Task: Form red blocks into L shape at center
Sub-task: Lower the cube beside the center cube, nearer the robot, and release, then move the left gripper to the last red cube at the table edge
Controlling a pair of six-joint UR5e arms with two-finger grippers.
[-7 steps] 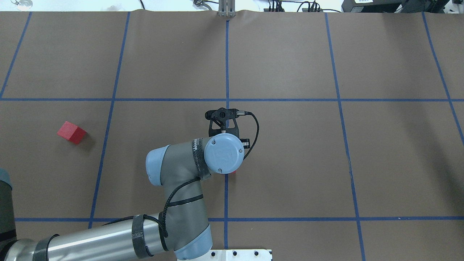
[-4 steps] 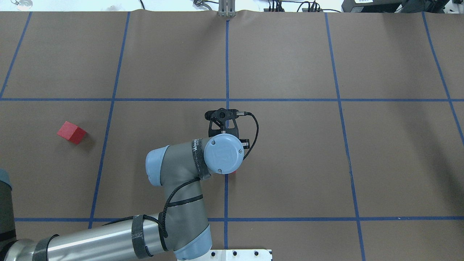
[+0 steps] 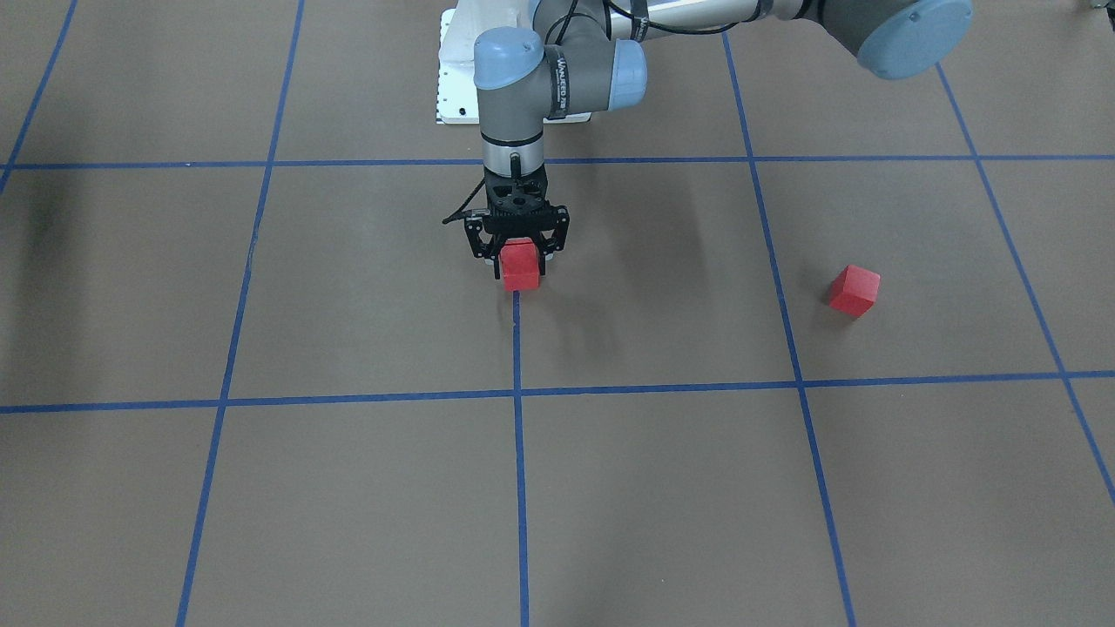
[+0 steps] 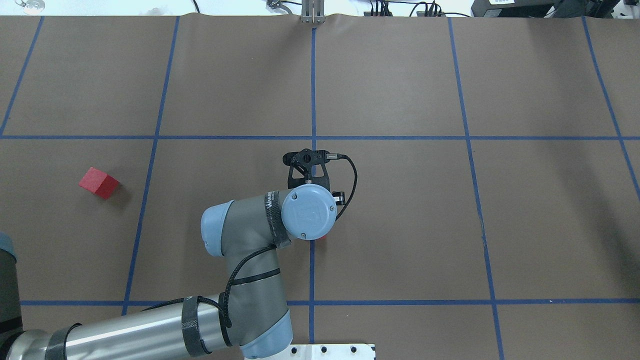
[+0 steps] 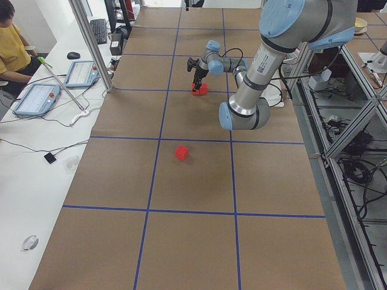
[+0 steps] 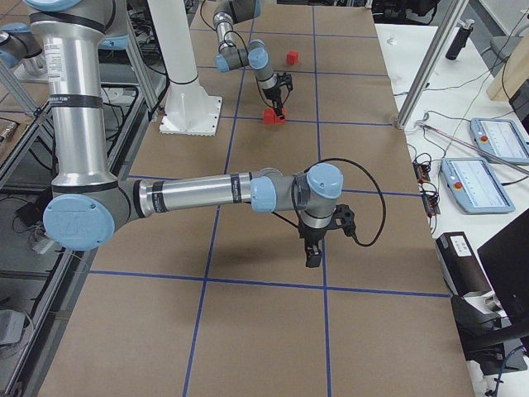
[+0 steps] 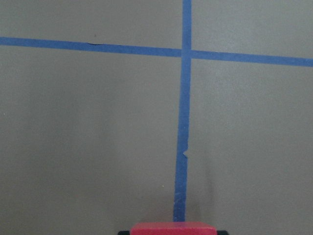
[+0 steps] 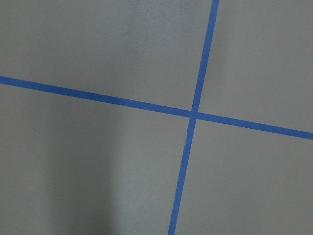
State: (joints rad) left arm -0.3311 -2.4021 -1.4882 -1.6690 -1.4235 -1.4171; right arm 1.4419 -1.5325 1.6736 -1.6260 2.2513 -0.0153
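Note:
My left gripper (image 3: 521, 258) points straight down at the table's centre and is opening around a red block (image 3: 521, 272), whose bottom is at the table surface on the blue centre line. The block's top edge shows at the bottom of the left wrist view (image 7: 173, 228). In the overhead view the wrist hides the gripper, and only a red sliver (image 4: 322, 236) shows at its edge. A second red block (image 4: 99, 183) lies loose and turned askew, far to the robot's left (image 3: 854, 290). The third block is not clearly visible. My right gripper (image 6: 312, 258) hangs over a tape crossing; I cannot tell its state.
Brown paper with a blue tape grid (image 4: 312, 137) covers the table. The left arm's elbow (image 5: 242, 115) is above the table farther left than the loose block. An operator (image 5: 9, 54) sits at a side bench with control tablets (image 5: 36, 99).

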